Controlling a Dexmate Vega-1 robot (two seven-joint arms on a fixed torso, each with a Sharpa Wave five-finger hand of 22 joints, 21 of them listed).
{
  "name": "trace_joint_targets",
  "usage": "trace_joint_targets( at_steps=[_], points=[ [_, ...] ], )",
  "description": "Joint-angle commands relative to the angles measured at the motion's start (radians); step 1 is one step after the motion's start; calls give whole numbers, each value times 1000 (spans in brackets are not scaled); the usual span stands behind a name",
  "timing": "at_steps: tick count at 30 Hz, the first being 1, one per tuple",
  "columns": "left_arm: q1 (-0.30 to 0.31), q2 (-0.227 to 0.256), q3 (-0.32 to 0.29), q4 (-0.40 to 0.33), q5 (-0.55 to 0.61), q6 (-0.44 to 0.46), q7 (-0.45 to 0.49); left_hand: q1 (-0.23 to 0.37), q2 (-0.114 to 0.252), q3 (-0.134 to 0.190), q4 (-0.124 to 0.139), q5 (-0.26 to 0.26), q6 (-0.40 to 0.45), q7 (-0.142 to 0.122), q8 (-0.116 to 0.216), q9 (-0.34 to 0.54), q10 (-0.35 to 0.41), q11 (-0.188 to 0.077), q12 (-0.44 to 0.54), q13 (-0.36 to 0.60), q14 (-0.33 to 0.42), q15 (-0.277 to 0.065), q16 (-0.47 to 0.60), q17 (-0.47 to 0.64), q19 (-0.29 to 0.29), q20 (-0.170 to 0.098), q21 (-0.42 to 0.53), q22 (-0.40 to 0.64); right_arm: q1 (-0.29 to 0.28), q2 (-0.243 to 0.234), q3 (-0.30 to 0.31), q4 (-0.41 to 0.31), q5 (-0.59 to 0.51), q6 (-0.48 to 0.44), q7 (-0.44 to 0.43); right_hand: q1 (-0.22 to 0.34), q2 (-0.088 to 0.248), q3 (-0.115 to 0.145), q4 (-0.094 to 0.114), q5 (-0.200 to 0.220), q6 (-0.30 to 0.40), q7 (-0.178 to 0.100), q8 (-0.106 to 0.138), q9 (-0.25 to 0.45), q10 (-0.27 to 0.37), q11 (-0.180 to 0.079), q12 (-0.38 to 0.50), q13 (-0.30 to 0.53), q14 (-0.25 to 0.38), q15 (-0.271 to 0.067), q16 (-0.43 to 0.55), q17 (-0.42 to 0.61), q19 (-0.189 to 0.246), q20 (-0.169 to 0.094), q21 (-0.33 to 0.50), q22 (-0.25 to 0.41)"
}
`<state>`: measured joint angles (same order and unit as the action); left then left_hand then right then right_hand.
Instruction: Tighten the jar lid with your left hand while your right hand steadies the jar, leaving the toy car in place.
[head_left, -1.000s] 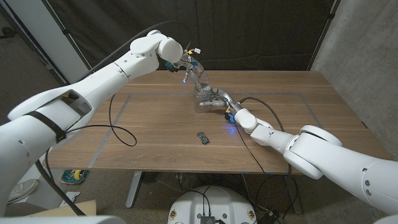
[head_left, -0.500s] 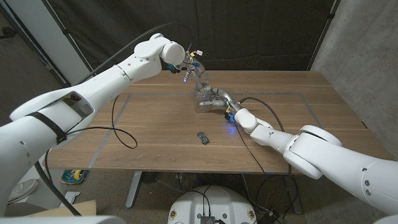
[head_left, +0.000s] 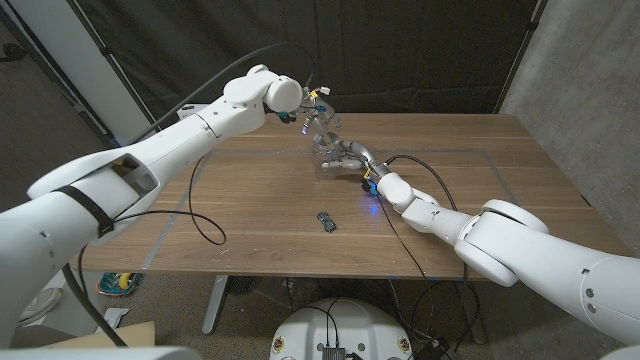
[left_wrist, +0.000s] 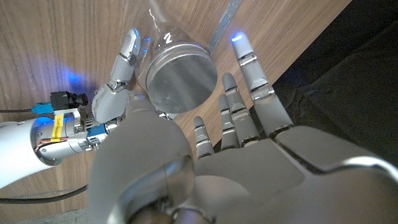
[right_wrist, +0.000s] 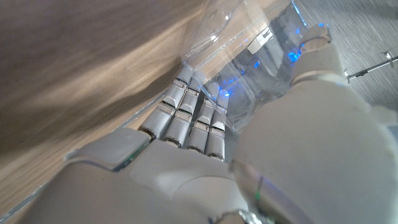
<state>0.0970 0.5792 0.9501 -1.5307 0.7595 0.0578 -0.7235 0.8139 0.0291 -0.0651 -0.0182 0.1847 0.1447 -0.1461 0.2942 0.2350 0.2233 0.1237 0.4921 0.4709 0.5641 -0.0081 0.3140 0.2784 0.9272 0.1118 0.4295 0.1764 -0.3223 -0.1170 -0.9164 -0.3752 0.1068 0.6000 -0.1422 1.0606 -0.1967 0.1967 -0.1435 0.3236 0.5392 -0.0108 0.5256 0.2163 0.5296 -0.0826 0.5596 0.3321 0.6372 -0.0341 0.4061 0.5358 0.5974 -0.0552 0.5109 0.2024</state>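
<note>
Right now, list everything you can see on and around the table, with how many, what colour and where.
Clear glass jar: one, transparent, far middle of the table, gripped by the right hand.
Round silver metal lid: one, grey, on the jar's mouth, left hand's fingers spread around it.
Small dark toy car: one, black, nearer the front edge, apart from the jar.
Wooden table: one, brown, with a faint taped rectangle on its top.
Black cables: several, trailing from both arms across the table.
Left hand: one, grey, above the jar at its lid.
Right hand: one, grey, wrapped around the jar's side.
</note>
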Motion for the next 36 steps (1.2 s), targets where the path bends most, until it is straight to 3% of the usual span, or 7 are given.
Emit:
trace_joint_targets(
  at_steps=[1,6,9,15,25,30,36],
  points=[
    [2,-37,30,64,-3,3,52,-4,2,-5,-1,2,38,-2,10,4,33,-13,16,5,33,-18,7,-1,24,-8,8,2,11,5,-7,6,21,-58,16,211,223,0,0,0,78,-74,4,1,3,-2,2,1,41,-190,0,144,-6,-59,8,2],
    [-12,-48,44,90,-10,-6,49,23,24,15,-16,3,120,24,37,2,77,-25,36,7,73,-33,12,3,44,-23,3,2,15,5,-10,7,29,-76,19,212,223,-1,1,-1,78,-73,4,1,2,-2,2,2,42,-190,-1,147,-6,-59,10,2],
    [-20,-52,53,101,-8,-7,48,46,38,30,-29,3,143,27,42,1,105,-33,47,7,104,-51,19,6,58,-35,1,2,19,6,-12,8,33,-86,22,211,222,-2,1,-1,78,-73,4,2,1,-2,2,2,42,-189,-2,148,-8,-60,10,2],
    [-36,-54,72,113,5,-20,46,124,76,78,-74,3,221,42,62,-4,144,-57,64,9,137,-76,19,14,68,-55,-11,2,23,8,-17,9,37,-101,21,211,223,-3,2,-2,78,-73,4,2,4,-1,3,3,43,-189,-6,150,-9,-59,13,2],
    [-34,-24,86,95,49,-87,110,266,108,156,-149,7,294,23,79,-2,172,-102,79,17,184,-134,35,55,93,-140,-19,3,22,7,-19,8,43,-98,17,213,224,-4,1,-2,79,-73,4,2,4,-2,2,3,46,-190,-9,154,-10,-60,16,1],
    [-22,9,80,80,74,-157,174,315,95,170,-156,19,337,37,99,8,177,-108,83,24,194,-158,45,84,88,-181,-25,4,18,3,-21,7,36,-79,5,213,225,-5,2,-3,78,-73,4,2,4,-3,2,3,47,-189,-11,156,-11,-61,18,1],
    [-35,39,88,100,112,-294,223,363,84,181,-157,31,336,36,101,18,168,-111,81,32,183,-170,41,103,72,-199,-32,6,14,-2,-18,5,30,-58,-5,213,226,-7,3,-4,78,-74,3,2,5,-3,2,3,48,-190,-12,161,-13,-61,20,1]
  ],
)
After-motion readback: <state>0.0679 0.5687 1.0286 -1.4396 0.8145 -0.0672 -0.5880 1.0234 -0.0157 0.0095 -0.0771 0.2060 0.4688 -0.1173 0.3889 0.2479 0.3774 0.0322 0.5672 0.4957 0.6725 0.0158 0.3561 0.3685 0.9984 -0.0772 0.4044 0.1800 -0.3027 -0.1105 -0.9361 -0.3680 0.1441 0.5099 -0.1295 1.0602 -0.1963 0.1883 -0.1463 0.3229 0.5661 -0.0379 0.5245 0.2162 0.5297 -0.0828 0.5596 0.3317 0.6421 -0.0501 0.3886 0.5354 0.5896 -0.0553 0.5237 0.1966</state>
